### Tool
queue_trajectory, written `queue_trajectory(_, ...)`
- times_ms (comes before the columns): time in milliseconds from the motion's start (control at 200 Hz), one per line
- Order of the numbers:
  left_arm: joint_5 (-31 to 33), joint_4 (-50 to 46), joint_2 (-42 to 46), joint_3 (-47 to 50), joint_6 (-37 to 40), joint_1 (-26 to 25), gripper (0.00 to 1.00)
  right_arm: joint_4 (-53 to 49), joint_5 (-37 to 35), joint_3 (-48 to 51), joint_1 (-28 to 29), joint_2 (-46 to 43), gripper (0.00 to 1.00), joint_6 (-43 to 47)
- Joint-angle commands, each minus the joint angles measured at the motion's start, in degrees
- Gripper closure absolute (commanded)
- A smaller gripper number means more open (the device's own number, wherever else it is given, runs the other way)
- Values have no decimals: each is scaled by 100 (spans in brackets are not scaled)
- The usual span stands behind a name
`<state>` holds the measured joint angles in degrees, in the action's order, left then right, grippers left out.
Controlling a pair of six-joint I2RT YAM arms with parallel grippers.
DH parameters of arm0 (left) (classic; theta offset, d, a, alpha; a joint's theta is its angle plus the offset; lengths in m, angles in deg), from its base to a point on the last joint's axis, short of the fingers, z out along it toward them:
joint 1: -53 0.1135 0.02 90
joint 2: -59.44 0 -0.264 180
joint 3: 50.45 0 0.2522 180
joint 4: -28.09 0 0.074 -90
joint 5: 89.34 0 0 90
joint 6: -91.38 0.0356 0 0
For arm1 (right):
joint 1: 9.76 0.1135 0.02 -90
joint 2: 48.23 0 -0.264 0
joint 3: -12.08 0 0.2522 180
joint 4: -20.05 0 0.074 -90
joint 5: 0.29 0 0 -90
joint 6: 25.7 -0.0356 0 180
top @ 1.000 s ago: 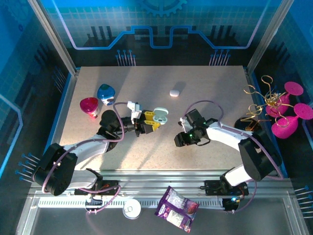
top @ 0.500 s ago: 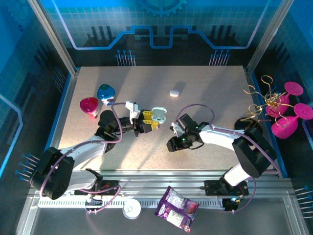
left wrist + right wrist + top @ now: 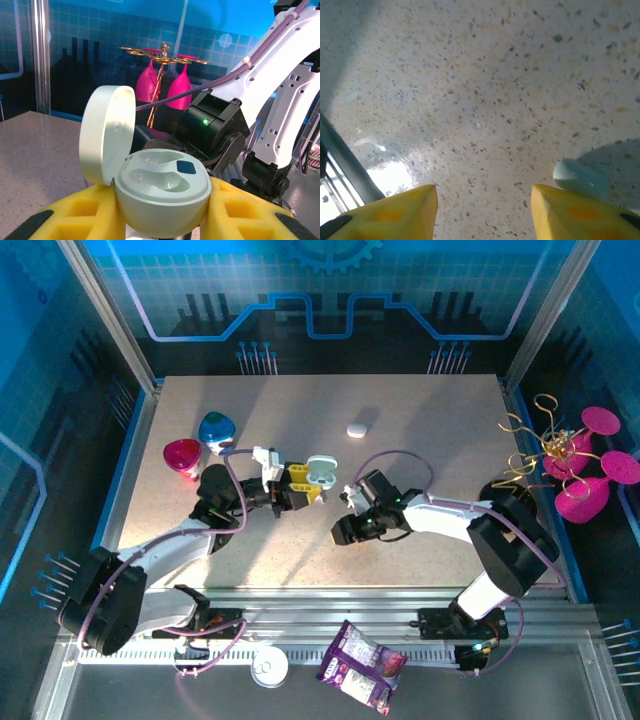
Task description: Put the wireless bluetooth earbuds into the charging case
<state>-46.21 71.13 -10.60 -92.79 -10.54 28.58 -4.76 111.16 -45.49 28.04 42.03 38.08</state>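
My left gripper (image 3: 303, 487) is shut on the mint charging case (image 3: 162, 192), which sits between its yellow pads (image 3: 75, 215). The case's lid (image 3: 107, 132) stands open to the left and both wells are empty. The case (image 3: 322, 472) hangs mid-table in the top view. My right gripper (image 3: 342, 531) is low over the table just right of it, and it is open with bare speckled tabletop between its fingers (image 3: 395, 210). A small pale rounded piece (image 3: 580, 177) lies on the table beside the right fingertip. I cannot tell whether it is one of the earbuds.
A closed white case (image 3: 357, 428) lies at the back centre. A blue pod (image 3: 217, 428) and a red pod (image 3: 182, 455) stand at the back left. Pink glasses on a gold rack (image 3: 580, 465) stand off the table's right edge. A snack packet (image 3: 360, 665) lies on the front rail.
My right gripper has moved left and nearer the front edge, staying open. The left arm has held the case nearly still.
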Motion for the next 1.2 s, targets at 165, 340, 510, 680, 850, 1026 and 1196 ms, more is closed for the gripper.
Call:
queue_trajectory(165,51,-151,280,28,186,55,65,51,211,-200,-513,-123,48,427)
queue_trajectory(340,44,-160,319,54,173,53,65,-107,115,-322,-627,244,47,644)
queue_trajectory(510,19,-159,319,89,153,57,65,-99,385,-377,-623,573,46,911)
queue_trajectory(680,16,-164,342,98,137,57,65,-23,461,-132,-624,435,50,936)
queue_trajectory(850,0,-93,283,89,103,55,65,-9,544,115,-564,267,56,835)
queue_trajectory(1026,-40,67,168,72,20,54,65,80,517,181,-528,276,63,690)
queue_trajectory(1196,-43,101,155,70,-7,52,65,99,506,44,-521,446,67,584)
